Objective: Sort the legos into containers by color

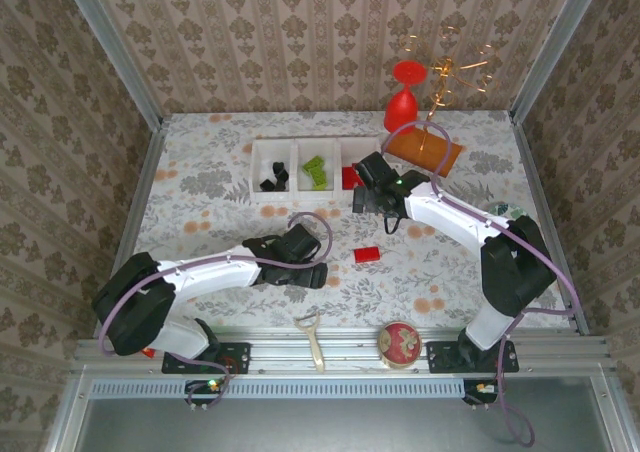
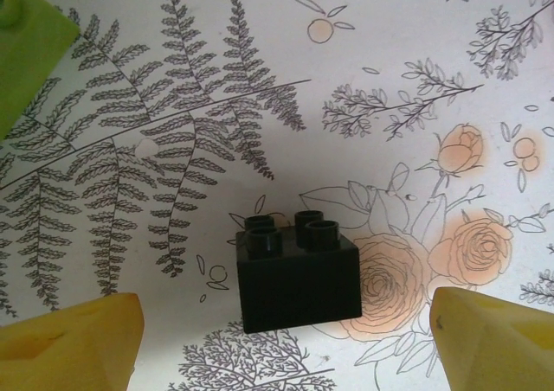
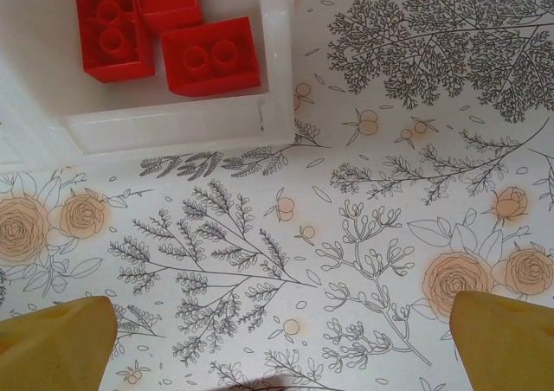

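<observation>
While the containers [image 1: 300, 197] hold sorted legos [image 1: 316, 172], I see one black brick [image 2: 299, 270] inside my spread left gripper [image 2: 286, 322], one red brick [image 1: 367, 254] loose on the tabletop [image 1: 200, 222]; right gripper [image 3: 279, 322] spread, empty.

The left arm [image 1: 215, 272] and right arm [image 1: 455, 217] share white shells, black joints and black bases. A lilac cable [image 1: 322, 224] runs along each. The left gripper [image 2: 281, 339] and right gripper [image 3: 281, 341] end in matte yellow fingertips with angled faces.

L gripper [image 2: 286, 349] jaws wide, pointing down; R gripper [image 3: 281, 349] jaws wide, arm extended fwd
</observation>
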`<state>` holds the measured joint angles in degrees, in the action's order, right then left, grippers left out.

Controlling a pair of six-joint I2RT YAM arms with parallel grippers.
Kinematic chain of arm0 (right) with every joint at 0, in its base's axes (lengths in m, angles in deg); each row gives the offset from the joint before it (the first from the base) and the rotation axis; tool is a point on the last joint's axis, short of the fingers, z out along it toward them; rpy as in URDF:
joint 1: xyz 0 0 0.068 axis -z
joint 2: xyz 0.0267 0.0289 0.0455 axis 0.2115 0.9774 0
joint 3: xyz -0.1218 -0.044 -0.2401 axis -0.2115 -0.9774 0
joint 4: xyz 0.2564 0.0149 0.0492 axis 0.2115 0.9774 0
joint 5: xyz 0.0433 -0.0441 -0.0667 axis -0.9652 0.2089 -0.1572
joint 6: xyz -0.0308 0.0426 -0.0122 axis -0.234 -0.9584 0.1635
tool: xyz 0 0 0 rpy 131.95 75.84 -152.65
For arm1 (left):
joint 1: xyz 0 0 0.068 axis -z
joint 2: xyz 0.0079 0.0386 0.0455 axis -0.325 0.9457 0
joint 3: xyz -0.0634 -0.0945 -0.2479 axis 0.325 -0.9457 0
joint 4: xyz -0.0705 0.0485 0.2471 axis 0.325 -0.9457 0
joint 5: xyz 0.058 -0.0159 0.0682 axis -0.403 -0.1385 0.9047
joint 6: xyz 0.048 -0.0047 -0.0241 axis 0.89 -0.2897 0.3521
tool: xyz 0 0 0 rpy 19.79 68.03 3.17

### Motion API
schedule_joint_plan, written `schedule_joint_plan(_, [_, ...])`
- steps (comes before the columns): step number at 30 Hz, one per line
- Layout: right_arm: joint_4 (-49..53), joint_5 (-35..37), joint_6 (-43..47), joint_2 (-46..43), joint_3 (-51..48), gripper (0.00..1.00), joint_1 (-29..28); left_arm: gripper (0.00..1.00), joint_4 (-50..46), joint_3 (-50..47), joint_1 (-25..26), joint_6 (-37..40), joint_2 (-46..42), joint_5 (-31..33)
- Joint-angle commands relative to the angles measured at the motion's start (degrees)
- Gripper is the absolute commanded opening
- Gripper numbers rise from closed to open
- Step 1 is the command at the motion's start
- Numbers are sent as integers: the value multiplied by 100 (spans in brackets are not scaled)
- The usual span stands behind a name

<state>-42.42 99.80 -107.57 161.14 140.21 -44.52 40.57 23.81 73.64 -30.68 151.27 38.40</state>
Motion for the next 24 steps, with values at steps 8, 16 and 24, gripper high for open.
schedule_joint_plan(8, [108,231,-167,-139,-53,100,-12,87,-294,304,22,-131,282,91])
schedule_joint_plan(16, [130,265,-157,-122,-9,100,-5,83,-291,418,18,-59,479,89])
schedule_joint_plan(24, [152,285,-175,-95,-9,100,-1,67,-304,675,-53,88,794,225])
